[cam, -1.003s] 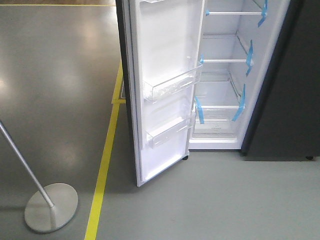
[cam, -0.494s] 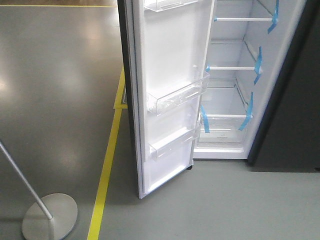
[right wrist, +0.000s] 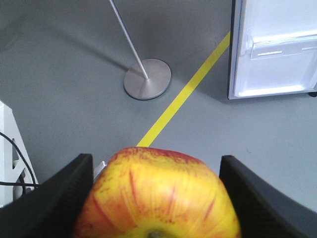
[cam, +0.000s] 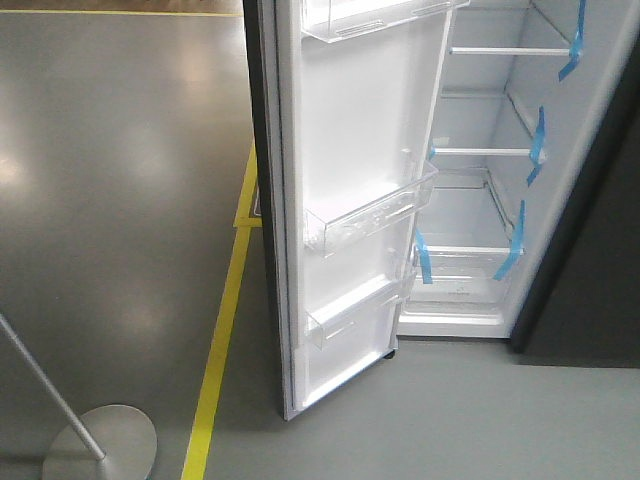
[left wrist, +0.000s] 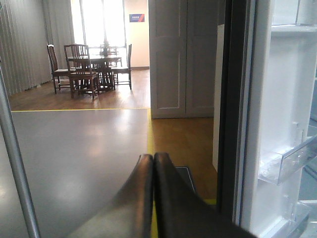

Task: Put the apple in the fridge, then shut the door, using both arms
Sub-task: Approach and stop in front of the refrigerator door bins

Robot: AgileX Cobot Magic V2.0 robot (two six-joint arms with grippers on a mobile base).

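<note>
The right hand [right wrist: 154, 166] pinches the apple [right wrist: 158, 198] between its two black fingers [right wrist: 54, 198], one on each side of the fruit, above the grey floor [right wrist: 59, 99] and well apart from the fridge [cam: 470, 110]. The apple's skin is yellow-orange streaked with red. The left hand [left wrist: 153, 166] has its fingers pressed together with nothing between them, and it points past the dark edge of the door [cam: 350, 130]. The door stands wide open, its white inner face turned outward. It carries three clear bins: a top bin [cam: 370, 15] cut off by the frame, a middle bin [cam: 370, 215] and a lower bin [cam: 355, 312]. Through their walls only the white lining shows. Inside the fridge, the glass shelves [cam: 485, 152] bear blue tape strips [cam: 520, 240], and a clear drawer [cam: 465, 270] sits at the bottom. A yellow floor line [cam: 225, 320] runs beside the door, and a metal stand [cam: 100, 440] with a round base is near it.
</note>
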